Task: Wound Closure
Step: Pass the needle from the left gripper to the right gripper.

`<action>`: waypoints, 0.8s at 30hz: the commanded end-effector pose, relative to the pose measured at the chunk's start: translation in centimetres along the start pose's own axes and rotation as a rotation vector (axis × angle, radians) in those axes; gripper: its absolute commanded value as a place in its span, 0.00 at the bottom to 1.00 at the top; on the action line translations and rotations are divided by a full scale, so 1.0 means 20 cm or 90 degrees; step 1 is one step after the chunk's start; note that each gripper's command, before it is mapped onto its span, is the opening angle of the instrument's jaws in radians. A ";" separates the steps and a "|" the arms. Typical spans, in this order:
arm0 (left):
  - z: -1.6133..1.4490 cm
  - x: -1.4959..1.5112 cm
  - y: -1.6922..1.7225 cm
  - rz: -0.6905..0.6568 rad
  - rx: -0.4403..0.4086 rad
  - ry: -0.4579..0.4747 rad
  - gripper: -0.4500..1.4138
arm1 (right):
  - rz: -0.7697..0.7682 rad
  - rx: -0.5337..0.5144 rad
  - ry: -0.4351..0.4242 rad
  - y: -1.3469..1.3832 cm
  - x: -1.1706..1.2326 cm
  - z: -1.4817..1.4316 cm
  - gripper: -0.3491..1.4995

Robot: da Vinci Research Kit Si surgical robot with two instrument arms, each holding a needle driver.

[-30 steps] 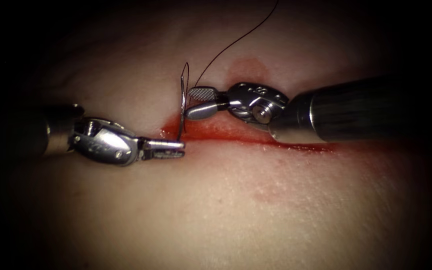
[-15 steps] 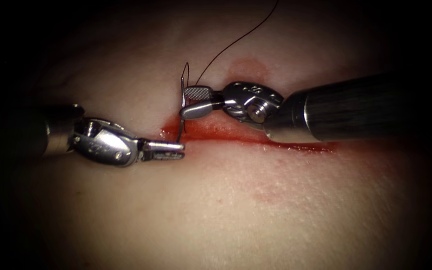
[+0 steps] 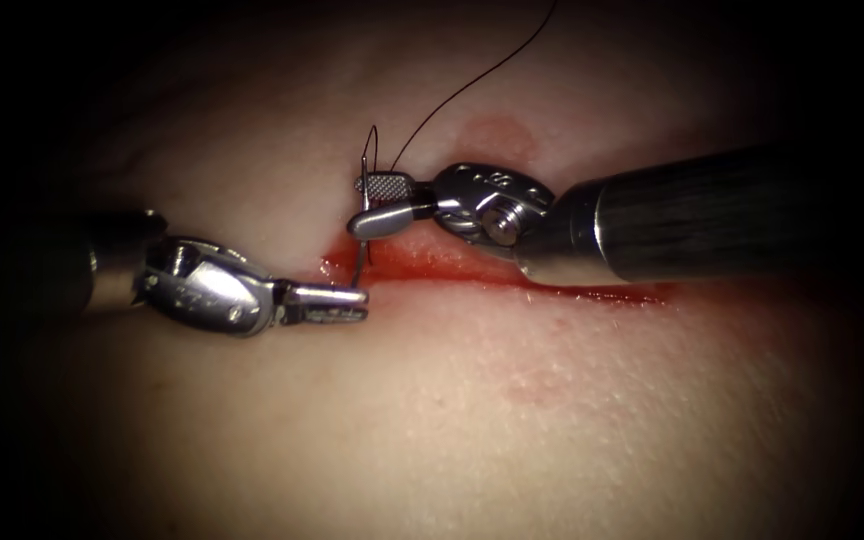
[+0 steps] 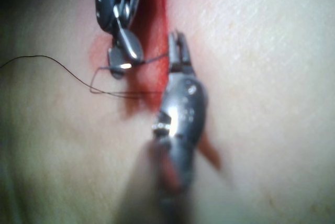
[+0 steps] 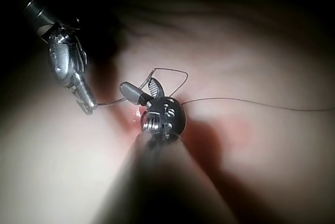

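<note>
My left tool [image 3: 360, 296] comes in from the left, its jaws shut on the lower end of the curved needle [image 3: 363, 250]. It sits at the left end of the cut [image 3: 512, 278]. The needle stands up out of those jaws, clear of the tissue [image 3: 512, 430]. My right tool [image 3: 360, 203] has its jaws open with the needle's upper part between them. Dark thread [image 3: 472, 75] runs up and to the right from the needle's top. In the left wrist view, the needle [image 4: 154, 59] bridges the left tool [image 4: 178, 51] and the right tool [image 4: 124, 59]. The right tool [image 5: 140, 87] and the thread [image 5: 251, 103] also show in the right wrist view.
Red fluid [image 3: 422, 262] lies along the cut and pools at its left end. A faint pink patch [image 3: 497, 135] marks the tissue behind the right tool, and another [image 3: 542, 385] lies in front of the cut. The right shaft [image 3: 712, 215] crosses above the cut's right half.
The right tool has moved left with its jaws open until the needle's upper part lies between them. The left tool and the needle have stayed in place.
</note>
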 end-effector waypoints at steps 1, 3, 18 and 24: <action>0.003 -0.003 0.002 0.003 -0.001 0.001 0.05 | 0.000 0.001 0.000 0.001 -0.002 0.004 0.88; 0.003 -0.003 0.002 0.003 -0.001 0.001 0.05 | 0.000 0.001 0.000 0.001 -0.002 0.004 0.88; 0.003 -0.003 0.001 0.007 -0.003 -0.001 0.05 | 0.040 0.003 0.000 0.001 -0.003 0.010 0.87; 0.003 -0.003 0.001 0.007 -0.003 -0.001 0.05 | 0.045 0.005 -0.001 0.001 -0.004 0.010 0.86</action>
